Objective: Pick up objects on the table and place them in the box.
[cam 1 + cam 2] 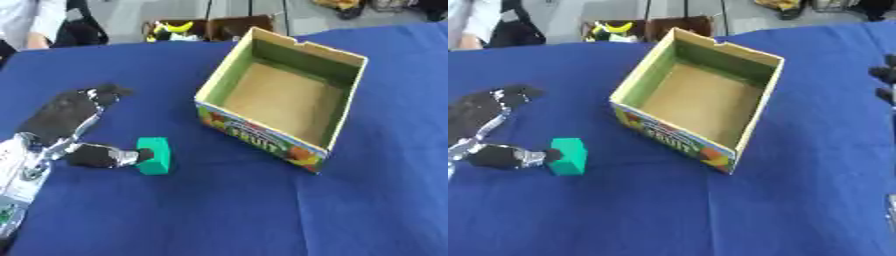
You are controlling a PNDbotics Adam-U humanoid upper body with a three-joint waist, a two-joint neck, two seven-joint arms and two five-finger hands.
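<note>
- The left hand (pixel 66 116) comes in from the table's left edge, its silver-jointed forearm rising out of the lower left corner. The palm lies low over the blue cloth with the fingers (pixel 107 93) stretched away toward the far side.
- The thumb (pixel 103 156) sticks out sideways to the right, its tip held above the green block (pixel 156 155), hiding part of it from view. The fingers are nowhere near the block, so the hand is spread wide and has hold of nothing.
- The green block stands on the table (pixel 219 215) near the left edge, just left of the box's near-left corner and clearly apart from it.
- The box (pixel 261 134) sits around the middle of the table, turned at an angle so one corner points toward the near edge. It is an open cardboard box with green inner walls, a brown bottom and a fruit print on its near outer wall. Nothing lies inside it.
- The right hand (pixel 885 82) shows only as a few dark fingertips at the right edge of the right eye view, past the box; whether its fingers are curled or straight cannot be told.
</note>
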